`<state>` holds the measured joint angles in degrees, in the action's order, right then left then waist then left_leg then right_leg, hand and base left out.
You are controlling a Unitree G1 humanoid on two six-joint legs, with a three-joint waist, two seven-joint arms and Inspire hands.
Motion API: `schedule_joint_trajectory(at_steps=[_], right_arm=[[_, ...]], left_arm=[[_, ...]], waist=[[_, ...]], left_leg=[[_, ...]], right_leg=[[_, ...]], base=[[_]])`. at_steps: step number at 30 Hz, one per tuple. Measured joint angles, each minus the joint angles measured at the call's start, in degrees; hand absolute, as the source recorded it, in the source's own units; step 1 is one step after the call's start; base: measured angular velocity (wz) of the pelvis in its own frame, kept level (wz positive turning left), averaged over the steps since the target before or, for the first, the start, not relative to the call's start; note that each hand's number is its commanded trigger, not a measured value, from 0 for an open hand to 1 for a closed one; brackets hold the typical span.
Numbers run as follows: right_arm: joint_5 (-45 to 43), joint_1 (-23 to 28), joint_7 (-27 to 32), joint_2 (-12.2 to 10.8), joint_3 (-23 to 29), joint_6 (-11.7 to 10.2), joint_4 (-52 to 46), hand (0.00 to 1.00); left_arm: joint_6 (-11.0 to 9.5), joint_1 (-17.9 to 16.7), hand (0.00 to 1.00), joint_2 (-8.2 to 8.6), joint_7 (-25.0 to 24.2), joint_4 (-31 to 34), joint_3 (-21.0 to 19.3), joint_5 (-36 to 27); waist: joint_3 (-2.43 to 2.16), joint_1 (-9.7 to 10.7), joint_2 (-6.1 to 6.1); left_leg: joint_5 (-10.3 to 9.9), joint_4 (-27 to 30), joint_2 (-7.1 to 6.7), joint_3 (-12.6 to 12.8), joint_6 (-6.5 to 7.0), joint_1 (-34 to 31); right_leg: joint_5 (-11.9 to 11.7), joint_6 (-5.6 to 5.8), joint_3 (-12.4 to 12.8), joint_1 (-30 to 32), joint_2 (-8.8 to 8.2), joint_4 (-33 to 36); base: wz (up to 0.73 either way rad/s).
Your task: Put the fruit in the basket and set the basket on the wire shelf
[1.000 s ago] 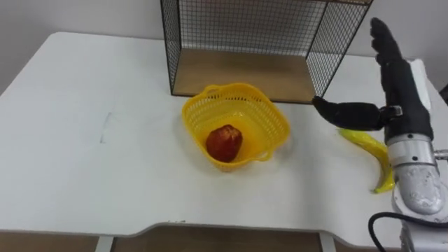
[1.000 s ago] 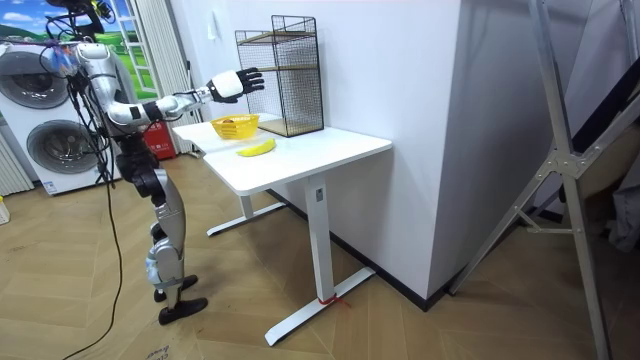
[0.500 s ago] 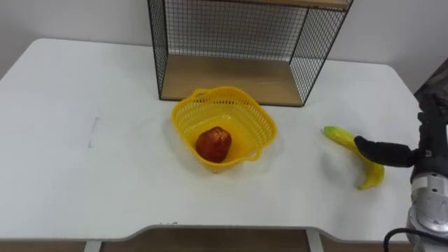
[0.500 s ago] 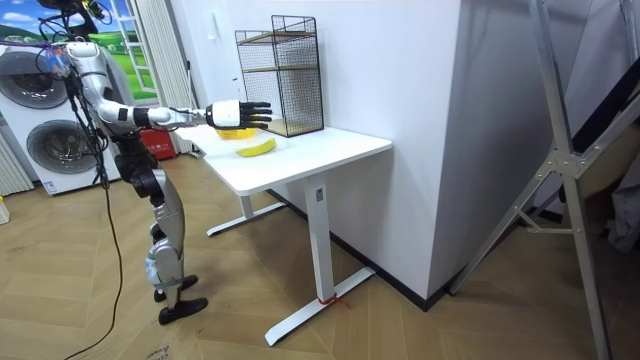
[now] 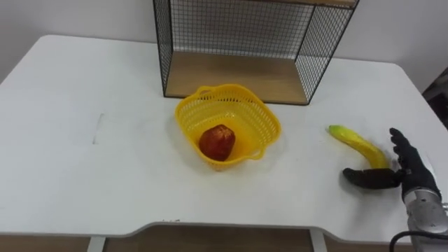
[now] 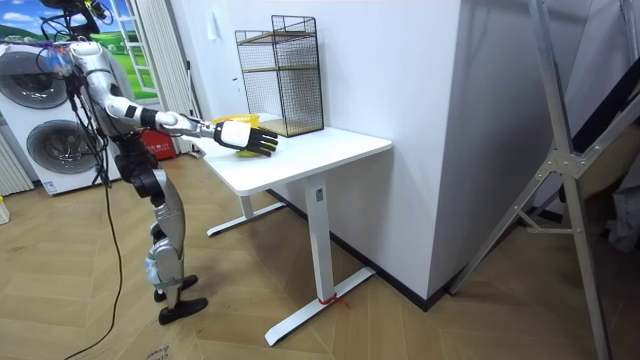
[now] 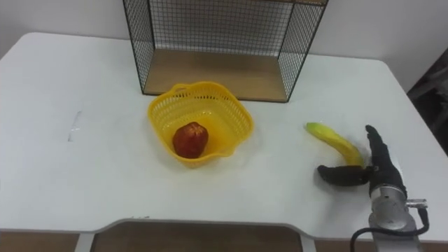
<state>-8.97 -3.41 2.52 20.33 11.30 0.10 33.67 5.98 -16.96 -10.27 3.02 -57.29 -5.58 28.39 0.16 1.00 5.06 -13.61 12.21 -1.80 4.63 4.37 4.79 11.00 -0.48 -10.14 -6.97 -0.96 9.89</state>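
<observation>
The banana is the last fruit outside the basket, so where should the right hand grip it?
Around the middle of the banana, from above: it lies flat on the table, slim and curved, the open right hand by its near end.

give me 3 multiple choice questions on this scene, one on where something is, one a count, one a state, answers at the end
1. The banana lies:
A. in the basket
B. on the table, right of the basket
C. on the floor

2. How many fruits are in the basket?
A. two
B. none
C. one

3. The right hand is:
A. open
B. shut on the banana
C. shut on the basket's handle

Answers:
1 B, the banana rests on the white tabletop, apart from the basket.
2 C, a single red apple sits inside.
3 A, its fingers are straight and the thumb stretched out, at the banana's near end.
</observation>
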Motion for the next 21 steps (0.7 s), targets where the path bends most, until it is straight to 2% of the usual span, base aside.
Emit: schedule_joint_trajectory(at_steps=[3, 4, 5, 6, 7, 11, 17, 21], right_arm=[[-0.04, -0.22, -1.55, 0.17, -0.58, 0.0, 1.41, 0.0], [-0.06, -0.22, -2.25, 0.17, -0.67, 0.0, 1.87, 0.27], [-0.1, -0.21, -2.5, 0.17, -0.76, 0.01, 1.95, 0.69], [-0.2, -0.21, -2.72, 0.17, -0.96, 0.02, 1.96, 0.9], [-0.38, -0.21, -2.75, 0.17, -0.99, 0.05, 1.97, 1.0], [-0.99, -0.21, -1.86, 0.25, -0.88, -0.04, 2.8, 1.0], [-6.43, -0.5, 0.02, 1.79, -0.76, 0.13, 3.85, 1.0], [-8.19, -0.65, 0.63, 1.94, -0.69, 1.03, 3.88, 1.0]], left_arm=[[-0.02, 0.56, 0.0, -0.42, -0.31, -0.02, 0.02, 0.0], [-0.03, 0.57, 0.0, -0.46, -0.38, -0.03, 0.02, 0.0], [-0.02, 0.59, 0.0, -0.46, -0.43, -0.02, 0.01, 0.0], [-0.02, 0.67, 0.0, -0.51, -0.68, -0.02, 0.0, 0.05], [-0.01, 0.78, 0.0, -0.64, -0.93, -0.02, -0.01, 0.08], [0.02, 0.94, 0.0, -1.02, -0.97, -0.04, -0.01, 0.11], [1.09, 1.26, 0.0, -1.12, -0.86, -0.03, 0.02, 0.08], [1.61, 1.19, 0.0, -1.13, -0.8, -0.02, 0.06, 0.06]], waist=[[-0.05, -0.24, 0.68], [-0.17, -0.32, 0.85], [-0.18, -0.36, 0.89], [-0.18, -0.46, 0.9], [-0.17, -0.61, 0.89], [-0.16, -1.11, 0.85], [-0.18, -1.49, 0.8], [-0.21, -1.57, 0.84]], left_leg=[[0.0, 0.04, 0.01, 0.0, 0.0, 0.01], [0.0, 0.06, -0.01, 0.0, 0.0, 0.03], [-0.01, 0.07, -0.03, 0.0, 0.01, 0.06], [-0.01, 0.07, -0.08, -0.03, 0.02, 0.04], [-0.01, 0.12, -0.08, -0.04, 0.02, 0.01], [-0.03, 0.45, -0.04, -0.24, 0.02, -0.03], [-0.04, 0.54, 0.06, -0.88, -0.03, -0.13], [-0.02, 0.54, 0.07, -1.14, -0.06, -0.09]], right_leg=[[0.0, -0.01, 0.19, -0.01, 0.09, -0.01], [-0.01, -0.01, 0.25, -0.02, 0.13, -0.01], [-0.02, -0.02, 0.24, -0.01, 0.12, -0.01], [-0.05, 0.0, 0.12, -0.08, 0.12, -0.01], [-0.13, 0.01, 0.0, -0.11, 0.1, -0.01], [-0.17, -0.04, -0.17, -0.24, 0.08, -0.06], [-0.23, -0.15, -0.9, -0.47, 0.0, -0.07], [-0.23, -0.15, -0.98, -0.53, 0.06, -0.08]], base=[[0.0], [0.0], [0.0], [0.0], [0.0], [0.03], [0.06], [0.03]])
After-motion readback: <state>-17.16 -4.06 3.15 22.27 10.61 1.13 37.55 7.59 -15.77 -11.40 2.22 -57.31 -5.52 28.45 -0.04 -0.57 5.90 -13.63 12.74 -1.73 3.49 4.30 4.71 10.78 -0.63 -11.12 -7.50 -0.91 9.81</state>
